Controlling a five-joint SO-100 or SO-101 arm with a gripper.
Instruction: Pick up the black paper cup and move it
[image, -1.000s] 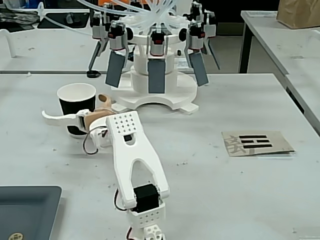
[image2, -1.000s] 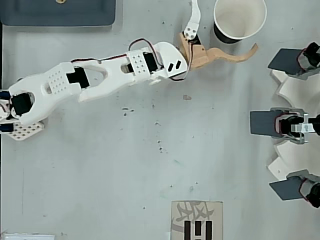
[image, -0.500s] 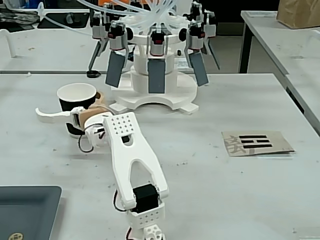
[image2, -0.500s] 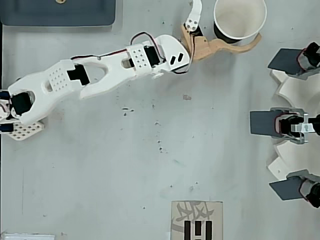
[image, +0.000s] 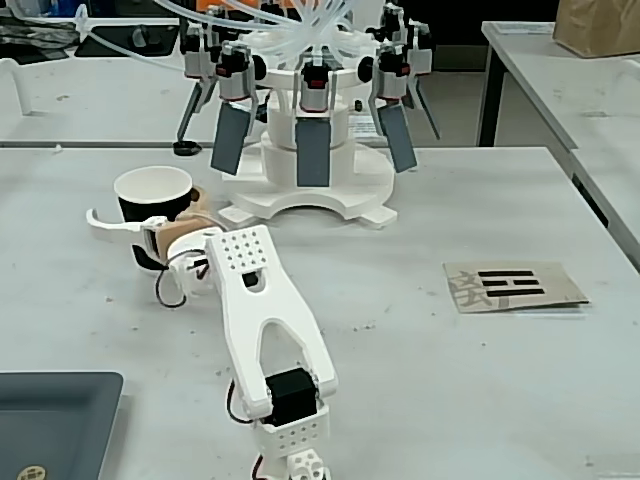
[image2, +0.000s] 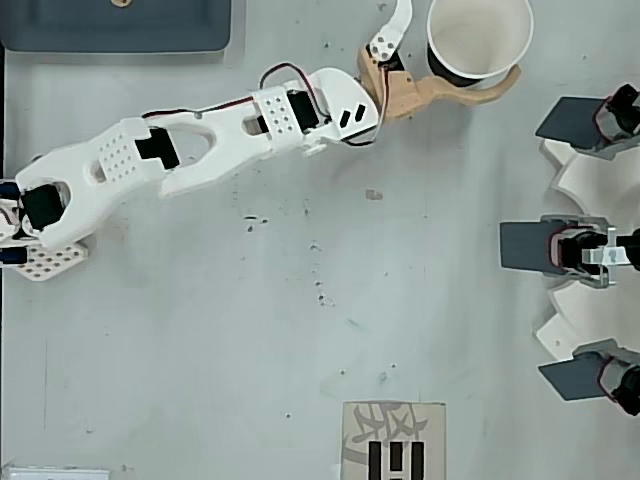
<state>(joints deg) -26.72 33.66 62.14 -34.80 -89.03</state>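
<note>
Nearest the fixed camera, a dark grey tray (image: 55, 420) sits at the lower left corner of the desk (image: 420, 380), and beside it the base of the single white arm (image: 255, 320) is mounted at the front edge. The arm stretches away from the camera toward the left rear of the desk. A card with black bars (image: 512, 285) lies flat, well apart to the right.

At the end of the arm, the gripper (image2: 448, 42) has its jaws spread wide around the black paper cup (image2: 478, 38). In the overhead view the tan finger (image2: 440, 92) curves along one side of the cup's wall, touching or nearly so, while the thin white finger (image2: 392, 30) stands off the opposite side, a clear gap left between it and the cup. The cup stands upright, mouth up, its long axis vertical, and lies straight ahead between the jaws; I judge closing is the move that remains before lifting.

Behind the cup stands a white round machine (image: 310, 190) with grey paddles; the fixed view shows three at the front.

Count: one cup, one arm, one tray, one card.
</note>
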